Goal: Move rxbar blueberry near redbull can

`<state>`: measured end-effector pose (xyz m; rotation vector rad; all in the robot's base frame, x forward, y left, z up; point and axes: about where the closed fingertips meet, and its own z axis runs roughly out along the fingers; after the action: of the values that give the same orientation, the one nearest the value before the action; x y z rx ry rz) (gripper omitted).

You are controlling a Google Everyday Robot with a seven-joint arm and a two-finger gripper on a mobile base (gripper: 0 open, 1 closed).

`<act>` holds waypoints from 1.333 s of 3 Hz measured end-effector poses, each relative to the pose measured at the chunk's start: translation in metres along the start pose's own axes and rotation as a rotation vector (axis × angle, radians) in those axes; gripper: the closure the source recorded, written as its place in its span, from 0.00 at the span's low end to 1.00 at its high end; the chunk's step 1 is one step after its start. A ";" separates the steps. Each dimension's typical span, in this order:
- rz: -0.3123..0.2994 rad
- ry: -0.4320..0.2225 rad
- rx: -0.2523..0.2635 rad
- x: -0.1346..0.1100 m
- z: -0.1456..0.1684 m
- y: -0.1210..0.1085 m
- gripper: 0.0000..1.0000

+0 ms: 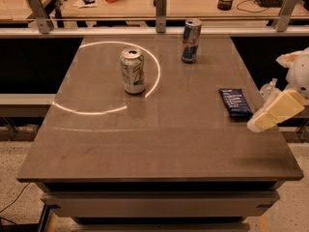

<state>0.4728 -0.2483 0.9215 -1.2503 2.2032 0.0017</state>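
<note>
The rxbar blueberry (235,102) is a flat dark blue bar lying on the table near its right edge. The redbull can (191,41) is slim, blue and silver, and stands upright at the back centre-right of the table, well apart from the bar. My gripper (271,106) is at the right edge of the view, cream-coloured, just right of the bar and slightly above the table edge. It holds nothing that I can see.
A wider white-silver can with green markings (133,71) stands left of centre inside a bright ring of light. The grey table (145,144) drops off at the front and right. A rail with posts (161,4) runs behind it.
</note>
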 end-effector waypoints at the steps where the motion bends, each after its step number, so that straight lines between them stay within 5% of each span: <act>1: 0.096 0.009 0.017 0.010 0.024 -0.013 0.00; 3: 0.312 0.009 -0.022 0.012 0.073 -0.026 0.00; 4: 0.333 -0.004 -0.034 0.006 0.090 -0.023 0.00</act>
<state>0.5332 -0.2405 0.8514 -0.8858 2.3912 0.1743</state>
